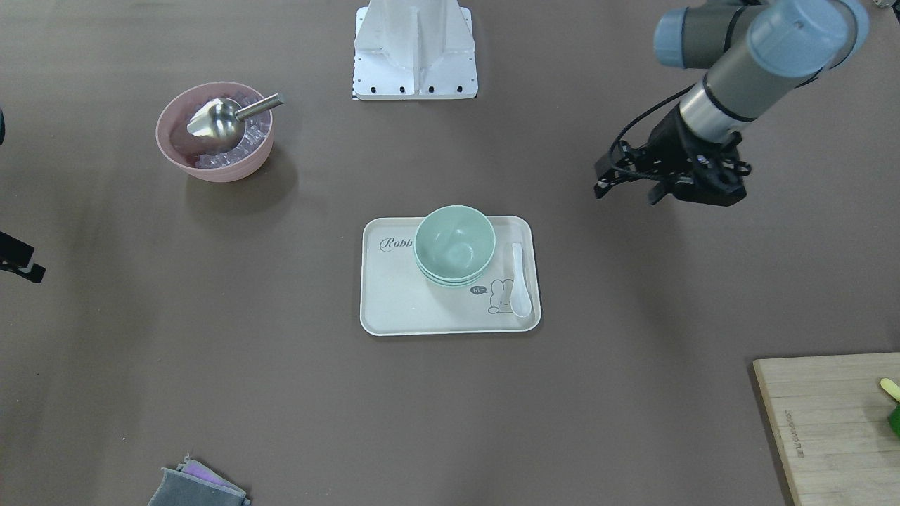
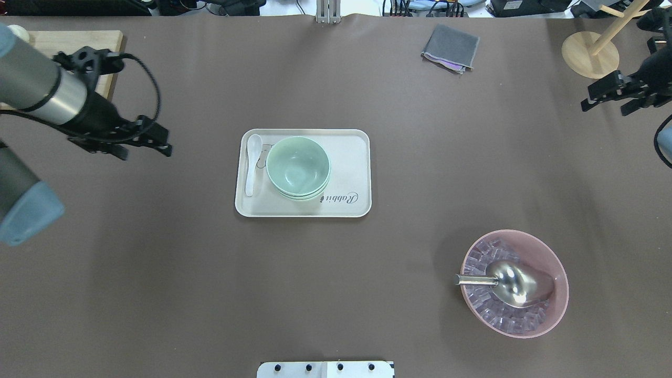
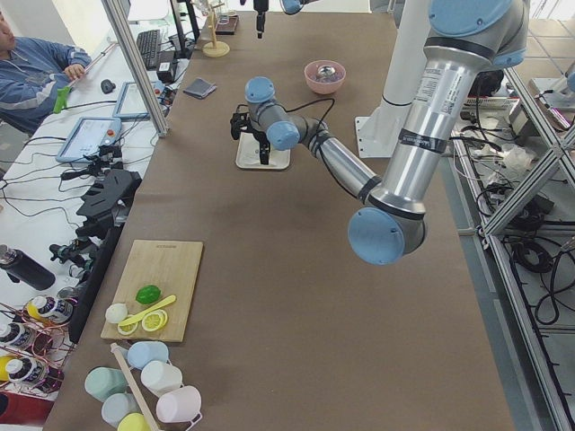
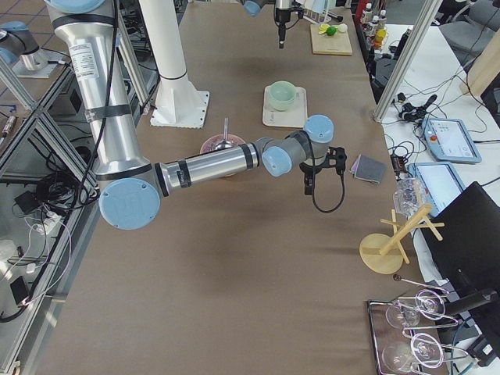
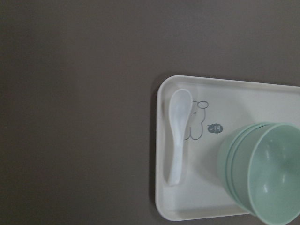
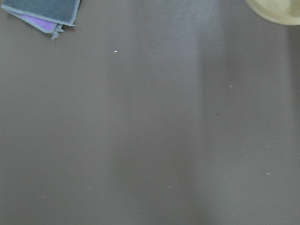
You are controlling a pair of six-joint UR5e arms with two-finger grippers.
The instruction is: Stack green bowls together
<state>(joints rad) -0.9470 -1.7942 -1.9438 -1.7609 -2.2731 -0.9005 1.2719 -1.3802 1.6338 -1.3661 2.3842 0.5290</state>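
While left gripper (image 2: 146,154) hovers apart, green bowls (image 2: 297,168) nest.

Overhead view: tray (image 2: 352,157) sat approx mid-table, w/ three bowls (image 2: 298,167) nested in one stack on it. Spoon (image 2: 252,163) lay on tray just left of stack. Large bowl (image 2: 564,286) stood well apart, nearer robot & to right, w/ scoop (image 2: 517,283) in it. Cloth (image 2: 450,48) lay at far edge, right of centre. Stand (image 2: 589,54) was further right, cutting board (image 2: 68,41) at far-left corner. L gripper (image 2: 148,152) hung left of tray, R gripper (image 2: 604,109) near stand.
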